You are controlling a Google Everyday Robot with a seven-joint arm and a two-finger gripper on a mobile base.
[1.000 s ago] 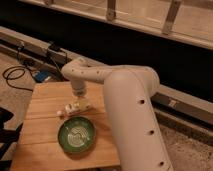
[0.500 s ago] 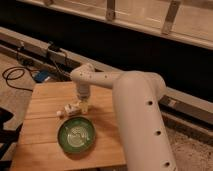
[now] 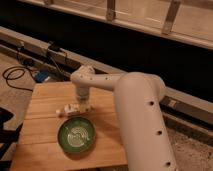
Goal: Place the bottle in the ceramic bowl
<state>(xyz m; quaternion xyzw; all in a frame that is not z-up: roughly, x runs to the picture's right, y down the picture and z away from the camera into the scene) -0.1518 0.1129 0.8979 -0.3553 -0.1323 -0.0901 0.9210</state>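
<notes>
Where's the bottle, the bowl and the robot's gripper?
bottle (image 3: 67, 110): camera view, its white middle.
bowl (image 3: 76, 136): camera view, its green inside.
gripper (image 3: 83, 105): camera view, its tip, right at the bottle, behind the bowl.

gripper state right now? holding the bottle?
Gripper: cannot be told; it is down at the right end of the bottle, just beyond the ceramic bowl.
</notes>
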